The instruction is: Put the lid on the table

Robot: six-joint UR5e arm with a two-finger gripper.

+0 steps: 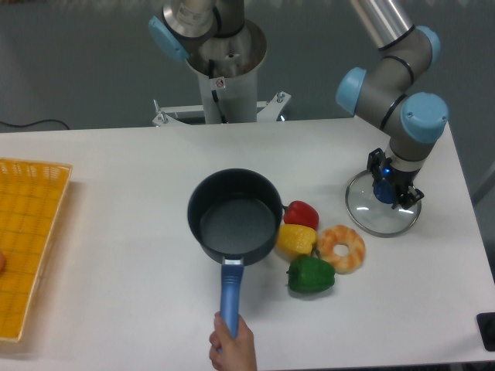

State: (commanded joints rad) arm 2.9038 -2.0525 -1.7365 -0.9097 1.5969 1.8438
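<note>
The lid (382, 211) lay toward the right edge of the table (108, 170), about midway between its far and near edges, with its metal rim seeming to rest flat or nearly flat on the white surface, which fits a piece being set down rather than carried. The gripper (387, 191) stood over its middle, pointing down, and the blue knob sat right at the fingertips, so the lid hung centred under the tool with its glass spreading evenly round the fingers. Whether the jaws were pinching the knob or had already let go could not be told; fingers and knob merged into one dark-blue patch. Taking it by the knob made sense, since it is the only raised part a two-finger tool can take hold of, and it keeps the glass level. The spot chosen was a bare stretch of surface, just beyond the doughnut (342, 248) and apart from the red pepper (302, 213), yellow pepper (295, 239) and green pepper (311, 274) grouped nearer the middle. A hand (232, 346) at the near edge gripped the handle of the pan (235, 216), which stood touching or just beside the yellow pepper, well apart from the lid. A basket (27, 232) sat at the left edge. The placing looked all but done, with only the release and lift-off to be settled.
</note>
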